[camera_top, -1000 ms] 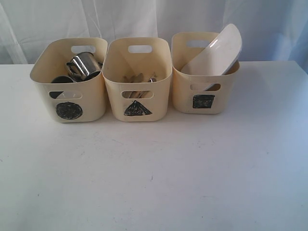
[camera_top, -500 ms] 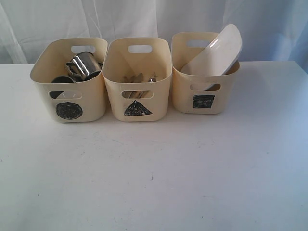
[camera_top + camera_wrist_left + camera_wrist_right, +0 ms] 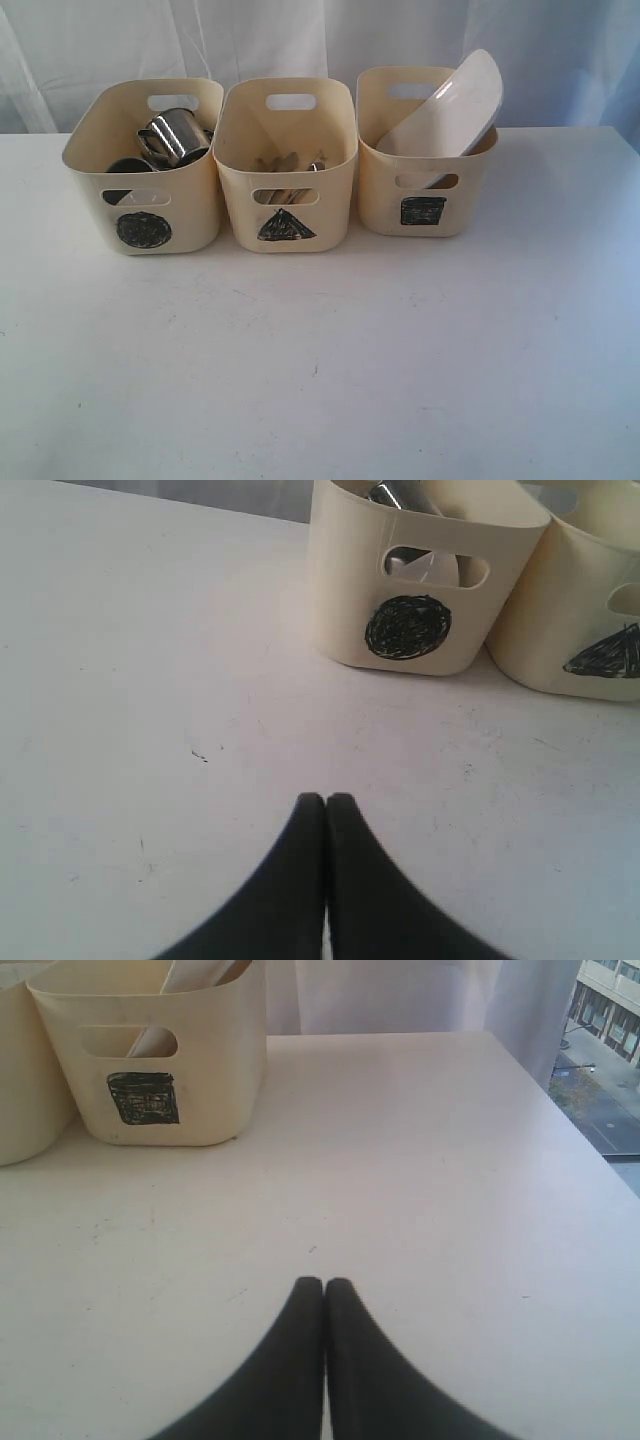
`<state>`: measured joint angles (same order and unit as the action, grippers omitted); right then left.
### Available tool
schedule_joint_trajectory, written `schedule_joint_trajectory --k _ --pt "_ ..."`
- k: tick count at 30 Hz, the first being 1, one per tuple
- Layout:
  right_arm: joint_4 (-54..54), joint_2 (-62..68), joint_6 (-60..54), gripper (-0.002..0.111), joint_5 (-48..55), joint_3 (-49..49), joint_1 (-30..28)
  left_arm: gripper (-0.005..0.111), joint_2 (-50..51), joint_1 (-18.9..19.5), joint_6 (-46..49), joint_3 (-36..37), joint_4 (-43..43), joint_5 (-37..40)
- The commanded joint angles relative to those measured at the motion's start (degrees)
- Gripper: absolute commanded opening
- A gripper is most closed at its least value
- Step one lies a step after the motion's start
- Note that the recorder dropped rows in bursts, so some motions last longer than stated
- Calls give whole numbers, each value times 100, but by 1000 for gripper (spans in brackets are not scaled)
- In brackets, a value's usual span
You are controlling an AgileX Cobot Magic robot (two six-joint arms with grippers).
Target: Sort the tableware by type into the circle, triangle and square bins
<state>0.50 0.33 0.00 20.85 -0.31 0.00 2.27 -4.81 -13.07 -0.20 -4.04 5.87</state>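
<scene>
Three cream tubs stand in a row at the back of the white table. The circle bin (image 3: 143, 170) on the left holds a steel mug (image 3: 173, 136) and a dark rounded piece (image 3: 128, 166) below it. In the middle, the triangle bin (image 3: 287, 165) holds wooden chopsticks and steel cutlery (image 3: 290, 161). A white square plate (image 3: 447, 108) leans out of the square bin (image 3: 424, 155) on the right. My left gripper (image 3: 326, 800) is shut and empty over bare table, short of the circle bin (image 3: 420, 575). Likewise shut and empty, my right gripper (image 3: 324, 1284) is short of the square bin (image 3: 155, 1055). Neither gripper shows in the exterior view.
A white curtain hangs behind the bins. The table's right edge (image 3: 570, 1110) runs close to a window in the right wrist view. Part of the triangle bin (image 3: 590, 600) shows beside the circle bin in the left wrist view.
</scene>
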Motion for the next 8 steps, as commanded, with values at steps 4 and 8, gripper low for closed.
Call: schedule_joint_trajectory --k 4,8 --pt "1 -33 124 0 -90 31 0 0 -30 10 -8 20 -1 -18" --pt "1 -33 127 0 -90 31 0 0 -30 10 -8 20 -1 -18"
